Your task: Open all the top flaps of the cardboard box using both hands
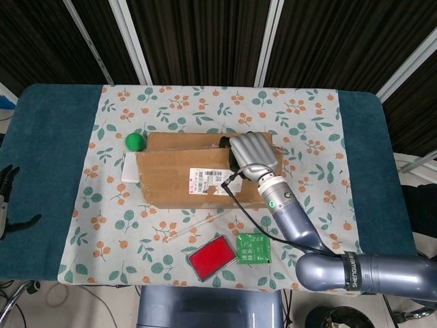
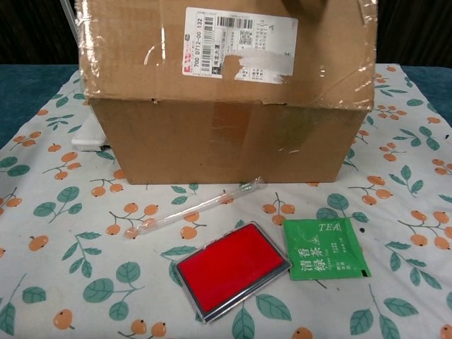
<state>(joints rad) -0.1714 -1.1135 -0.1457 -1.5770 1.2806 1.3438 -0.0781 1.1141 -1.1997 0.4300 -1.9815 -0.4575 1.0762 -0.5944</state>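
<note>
The cardboard box (image 1: 205,199) stands mid-table on the flowered cloth. Its long near flap (image 1: 184,174), the one with the white label, is tilted up. My right hand (image 1: 254,154) lies over that flap's right end, with fingers hooked on its far edge. The far flap (image 1: 184,141) still lies flat. In the chest view the raised flap (image 2: 141,49) leans over the box's front wall (image 2: 226,141) and the hand is mostly out of view above. My left hand (image 1: 8,198) hangs off the table's left edge, far from the box, fingers apart and holding nothing.
A green ball (image 1: 134,141) and a white block (image 1: 129,167) sit against the box's left end. In front of the box lie a clear tube (image 2: 191,208), a red case (image 2: 232,268) and a green tea packet (image 2: 325,247).
</note>
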